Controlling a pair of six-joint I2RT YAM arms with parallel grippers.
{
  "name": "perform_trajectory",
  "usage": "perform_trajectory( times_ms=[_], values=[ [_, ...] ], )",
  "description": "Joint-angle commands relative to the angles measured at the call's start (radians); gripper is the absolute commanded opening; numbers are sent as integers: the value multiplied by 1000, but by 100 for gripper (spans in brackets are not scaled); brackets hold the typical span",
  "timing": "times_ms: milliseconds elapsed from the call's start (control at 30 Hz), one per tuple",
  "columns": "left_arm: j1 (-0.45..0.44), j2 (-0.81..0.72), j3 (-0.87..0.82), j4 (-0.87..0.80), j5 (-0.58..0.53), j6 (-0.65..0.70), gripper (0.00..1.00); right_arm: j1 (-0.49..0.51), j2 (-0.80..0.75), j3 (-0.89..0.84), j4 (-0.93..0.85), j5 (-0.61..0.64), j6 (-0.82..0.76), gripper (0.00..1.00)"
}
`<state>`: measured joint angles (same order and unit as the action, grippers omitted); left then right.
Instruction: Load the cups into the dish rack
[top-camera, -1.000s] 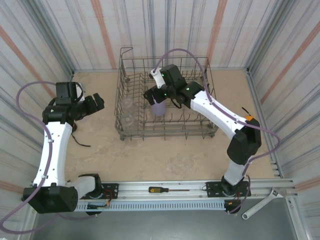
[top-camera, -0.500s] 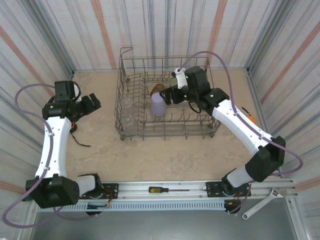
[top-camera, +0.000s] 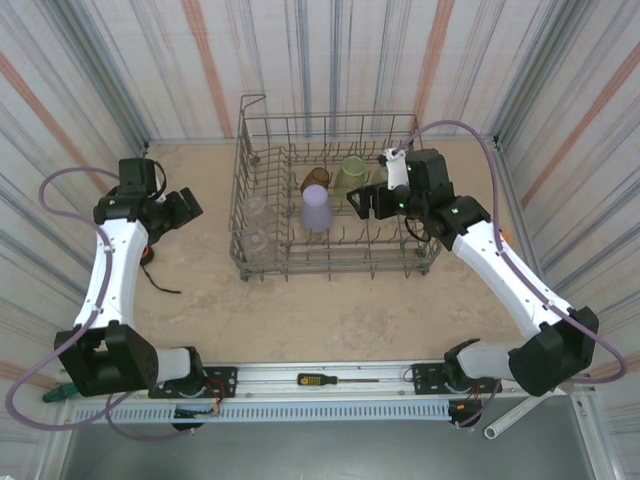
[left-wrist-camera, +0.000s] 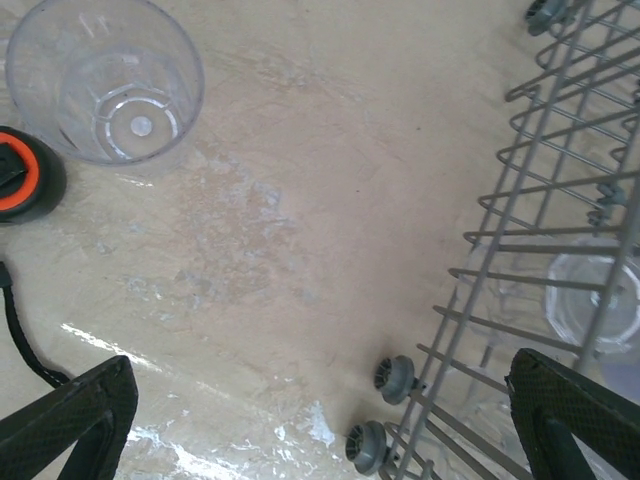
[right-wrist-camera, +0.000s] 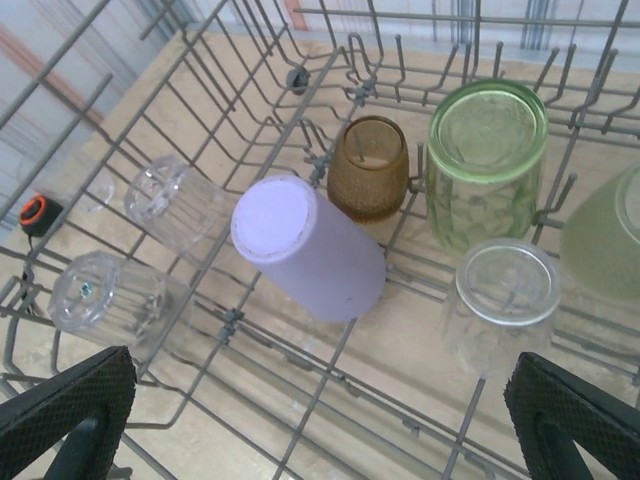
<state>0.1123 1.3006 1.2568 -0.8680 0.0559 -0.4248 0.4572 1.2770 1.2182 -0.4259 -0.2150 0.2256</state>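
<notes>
Left pincer (left-wrist-camera: 320, 360), agape and empty, hangs by a clear cup (left-wrist-camera: 105, 80) near the bench's (left-wrist-camera: 300, 150) left edge, best straddled squarely; right pincer (right-wrist-camera: 320, 358) gapes empty over the dish rack (top-camera: 330, 262).

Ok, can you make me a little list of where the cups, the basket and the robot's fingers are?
dish rack: grey wire basket on the table
lavender cup: in the rack, bottom up
amber cup: in the rack, behind the lavender one
green cup: in the rack, bottom up
clear cup: in the rack, near the green one
two clear cups: at the rack's left end
loose clear cup: upright on the table outside the rack
left fingers: open, empty, over the table beside the rack
right fingers: open, empty, over the rack
</notes>
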Motion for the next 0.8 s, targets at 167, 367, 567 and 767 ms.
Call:
perform_trajectory(
  times_ms=[167, 367, 567, 767],
  values=[
    [40, 100, 57, 56, -74, 12, 99, -36, -63, -70, 13, -43, 37, 99],
    [56, 178, 97, 101, -94, 44, 98, -64, -90, -120, 30, -45, 48, 99],
    [64, 252, 131, 151, -117, 65, 97, -89, -105, -150, 39, -57, 57, 99],
    [64, 382, 213, 126, -126, 84, 94, -122, -114, -164, 40, -59, 60, 99]
  ],
)
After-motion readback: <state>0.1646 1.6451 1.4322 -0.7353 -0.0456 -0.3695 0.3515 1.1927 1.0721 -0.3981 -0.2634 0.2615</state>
